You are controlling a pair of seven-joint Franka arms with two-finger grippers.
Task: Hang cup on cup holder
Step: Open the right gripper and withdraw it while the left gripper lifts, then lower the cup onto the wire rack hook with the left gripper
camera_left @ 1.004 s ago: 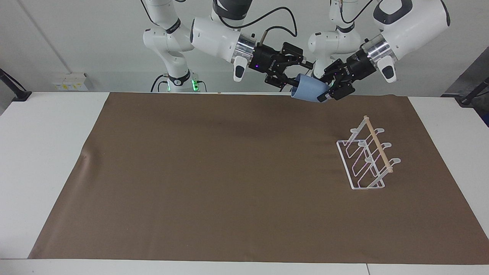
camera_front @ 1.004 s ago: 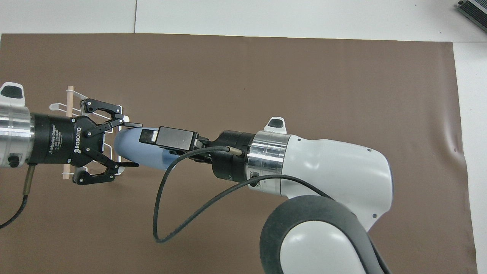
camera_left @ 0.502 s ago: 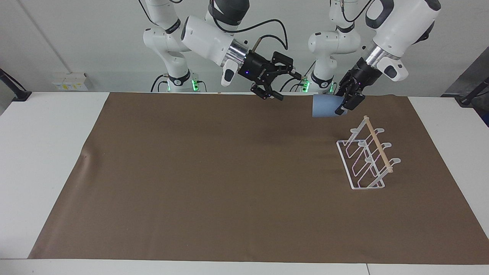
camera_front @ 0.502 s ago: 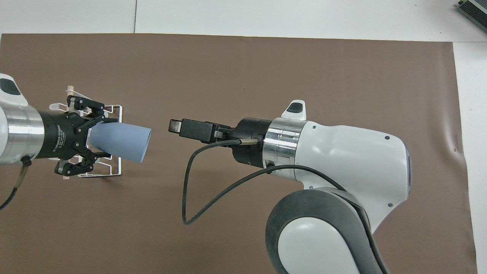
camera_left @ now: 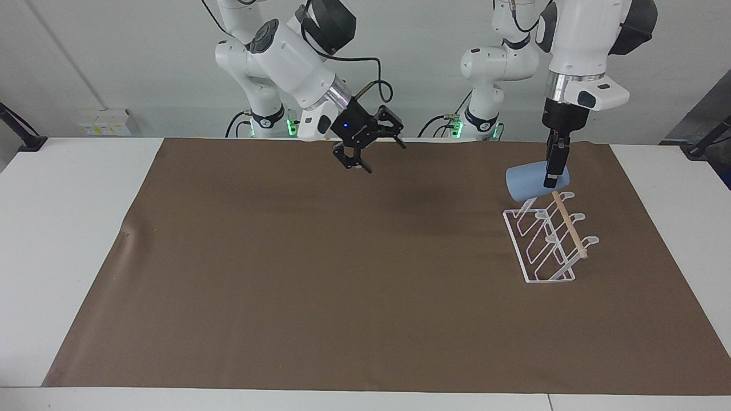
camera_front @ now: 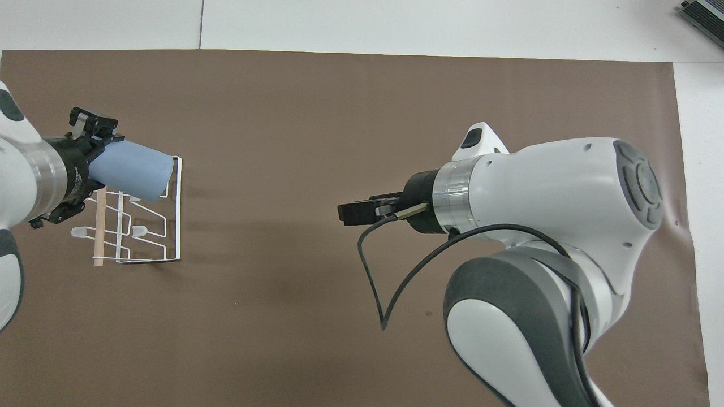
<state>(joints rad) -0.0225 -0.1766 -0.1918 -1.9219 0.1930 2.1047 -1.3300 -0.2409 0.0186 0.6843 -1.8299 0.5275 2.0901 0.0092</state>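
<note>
The light-blue cup (camera_left: 528, 182) (camera_front: 133, 170) lies on its side in the air, its mouth toward the right arm's end of the table. My left gripper (camera_left: 553, 176) (camera_front: 93, 167) points down and is shut on the cup's base end. The cup hangs over the white wire cup holder (camera_left: 569, 224) (camera_front: 99, 226); I cannot tell whether it touches the prongs. My right gripper (camera_left: 365, 149) (camera_front: 353, 212) hangs open and holds nothing, over the mat's middle, well apart from the cup.
A brown mat (camera_left: 285, 257) covers most of the white table (camera_left: 68, 228). The cup holder stands on it toward the left arm's end. A black cable (camera_front: 373, 282) loops down from the right wrist.
The left gripper has carried the cup away from the right gripper to above the cup holder, turning to point down. The right gripper has drawn back toward its own end, open.
</note>
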